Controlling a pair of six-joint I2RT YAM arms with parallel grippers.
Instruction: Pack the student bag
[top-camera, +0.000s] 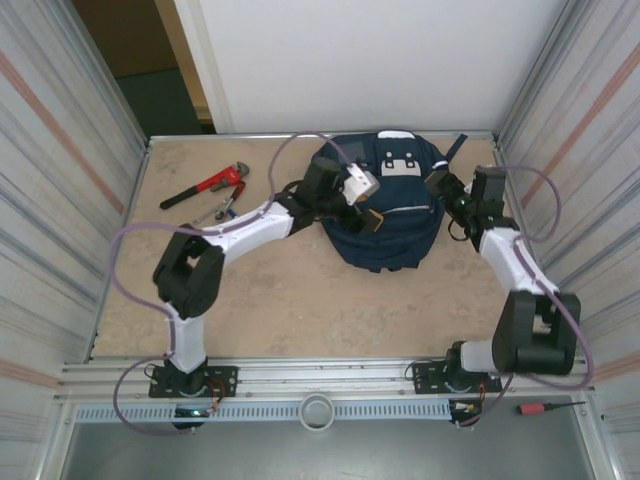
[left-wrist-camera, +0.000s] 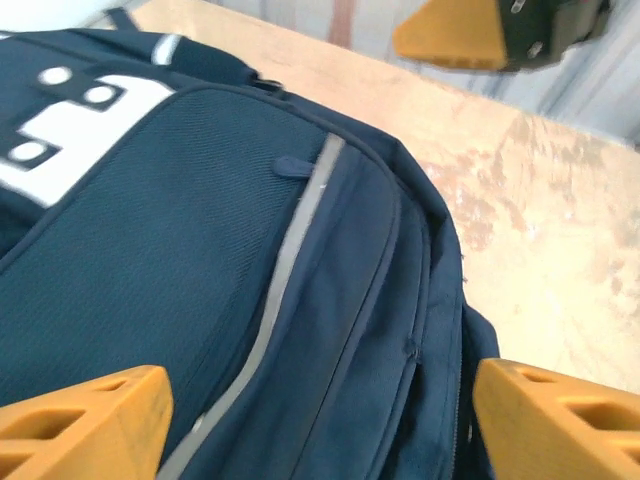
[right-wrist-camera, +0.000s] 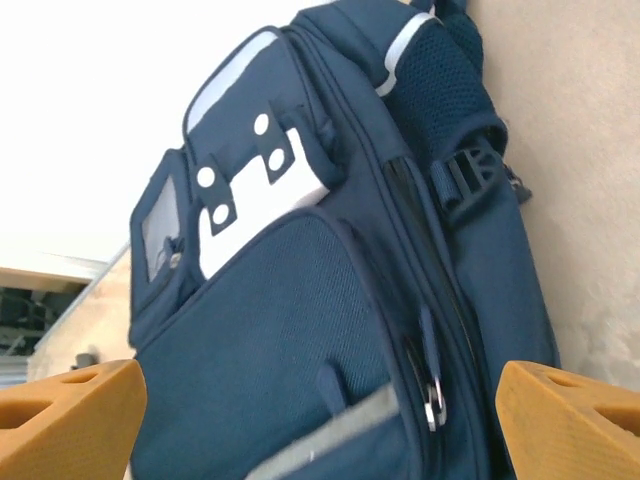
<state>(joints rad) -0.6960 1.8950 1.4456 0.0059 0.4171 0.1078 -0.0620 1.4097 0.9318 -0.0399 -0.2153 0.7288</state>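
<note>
The student bag (top-camera: 392, 215) is a navy-blue backpack with white patches, lying at the back middle of the table. My left gripper (top-camera: 372, 212) hovers over its left side. In the left wrist view that gripper (left-wrist-camera: 320, 430) is open, its orange fingers (left-wrist-camera: 85, 420) wide apart over the student bag's (left-wrist-camera: 200, 260) front pocket and grey stripe. My right gripper (top-camera: 445, 192) is at the bag's right edge. In the right wrist view it (right-wrist-camera: 320, 430) is open too, facing the student bag (right-wrist-camera: 280, 330), whose metal zipper pulls (right-wrist-camera: 432, 400) hang at the side seam. Neither gripper holds anything.
A red pipe wrench (top-camera: 205, 187) and a smaller hand tool (top-camera: 222, 210) lie on the table left of the bag. Corrugated metal walls (top-camera: 60, 180) close in both sides. A red-handled screwdriver (top-camera: 545, 408) rests on the front rail at the right.
</note>
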